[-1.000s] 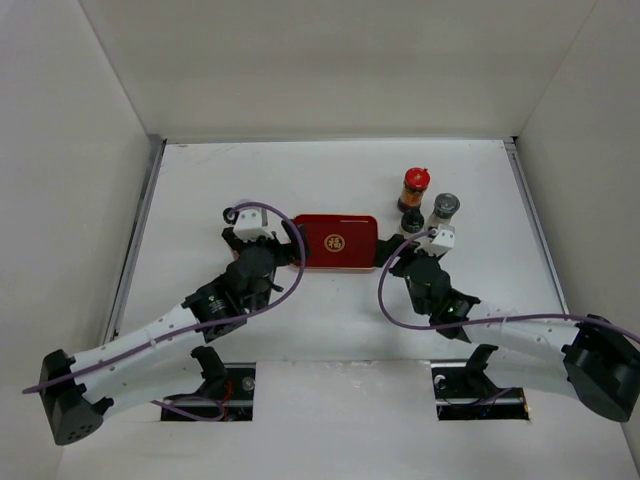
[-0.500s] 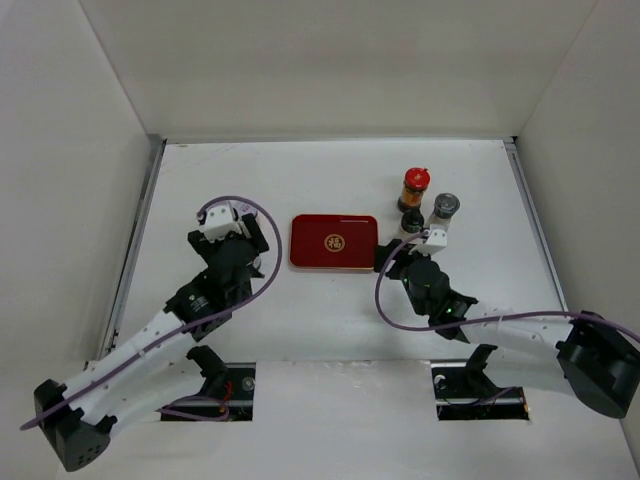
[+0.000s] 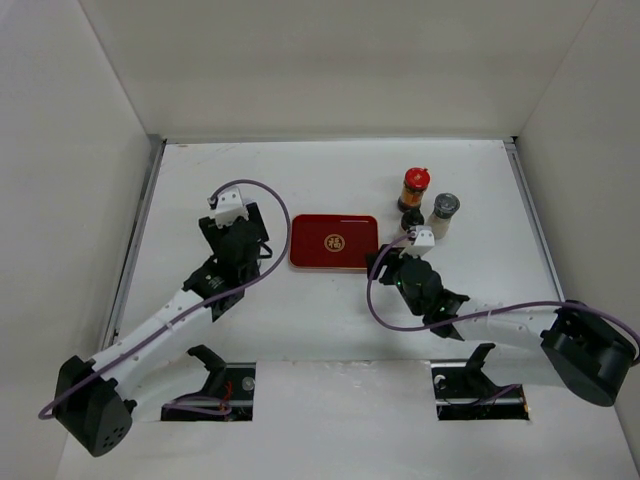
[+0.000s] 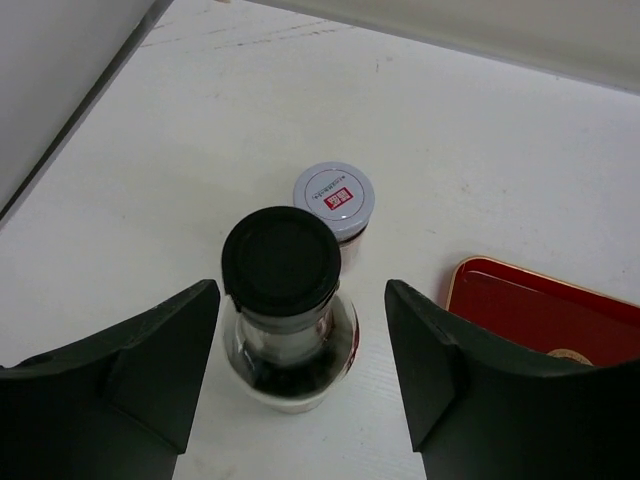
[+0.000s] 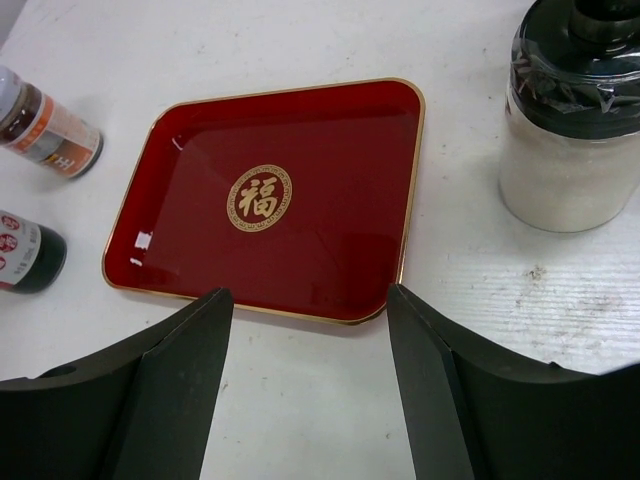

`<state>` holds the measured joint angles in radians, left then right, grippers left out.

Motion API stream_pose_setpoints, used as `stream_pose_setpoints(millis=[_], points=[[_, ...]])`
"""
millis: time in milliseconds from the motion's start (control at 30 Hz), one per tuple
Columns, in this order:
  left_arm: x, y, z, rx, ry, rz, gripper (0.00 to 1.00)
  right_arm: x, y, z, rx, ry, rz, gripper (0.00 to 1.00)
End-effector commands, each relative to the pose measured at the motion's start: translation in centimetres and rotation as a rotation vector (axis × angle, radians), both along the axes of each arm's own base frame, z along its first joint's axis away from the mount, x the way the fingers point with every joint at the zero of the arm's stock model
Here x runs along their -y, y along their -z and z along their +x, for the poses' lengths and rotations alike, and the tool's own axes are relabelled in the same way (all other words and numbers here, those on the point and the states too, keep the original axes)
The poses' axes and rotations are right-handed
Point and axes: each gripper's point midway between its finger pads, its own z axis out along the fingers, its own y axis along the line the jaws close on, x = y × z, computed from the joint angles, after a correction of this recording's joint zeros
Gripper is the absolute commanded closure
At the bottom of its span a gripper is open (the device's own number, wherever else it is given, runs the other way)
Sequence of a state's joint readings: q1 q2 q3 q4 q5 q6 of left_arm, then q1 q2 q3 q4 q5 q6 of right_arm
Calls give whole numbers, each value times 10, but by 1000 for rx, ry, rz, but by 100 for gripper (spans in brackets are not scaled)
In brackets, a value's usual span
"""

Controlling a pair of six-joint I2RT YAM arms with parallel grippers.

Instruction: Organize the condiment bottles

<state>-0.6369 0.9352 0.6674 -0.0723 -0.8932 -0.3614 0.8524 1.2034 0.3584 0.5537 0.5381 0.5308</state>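
The left pincer (image 4: 300, 335) is released, jaws either side of the tall bottle (image 4: 280, 262), which stands on the desk (image 4: 480, 150) left of the tray (image 4: 545, 315) with the white jar (image 4: 335, 192) close behind. To do this well, I judge it should clench on the glass body below the cap and lift straight up, sparing that jar. The right pincer (image 5: 310, 300), also released, hangs empty by the tray; five bottles in all, counting the red-capped jar (image 5: 45, 125), dark bottle (image 5: 25, 255) and shaker (image 5: 565, 150), and one tray.

Tall bottle (image 4: 281, 265) stands between spread left jaws (white-lidded jar (image 4: 337, 192) close behind).
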Motion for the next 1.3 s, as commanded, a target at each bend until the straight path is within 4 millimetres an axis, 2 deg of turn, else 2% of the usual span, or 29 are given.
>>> stream_pose_setpoints(millis=[0, 233, 333, 433, 533, 633, 767, 867, 1067, 1267], points=[[6, -32, 18, 92, 17, -29, 37, -16, -33, 5, 70, -32, 81, 30], [11, -45, 29, 131, 18, -10, 56, -19, -32, 4, 67, -46, 80, 31], [11, -48, 28, 140, 17, -5, 76, -20, -29, 5, 60, -48, 77, 31], [12, -56, 23, 160, 23, -14, 88, -21, -32, 4, 64, -53, 79, 31], [23, -76, 17, 199, 62, -34, 90, -22, -30, 4, 59, -55, 82, 31], [43, -101, 12, 242, 118, -56, 91, -22, -31, 4, 64, -53, 80, 31], [67, -132, 19, 303, 170, -64, 91, -21, -30, 3, 58, -54, 87, 31], [90, -144, 31, 335, 220, -72, 91, -19, -34, 3, 70, -48, 88, 31], [130, -139, 64, 341, 294, -72, 91, -14, -36, 3, 77, -39, 98, 31], [155, -128, 97, 326, 337, -59, 91, -11, -40, 2, 84, -36, 106, 31]])
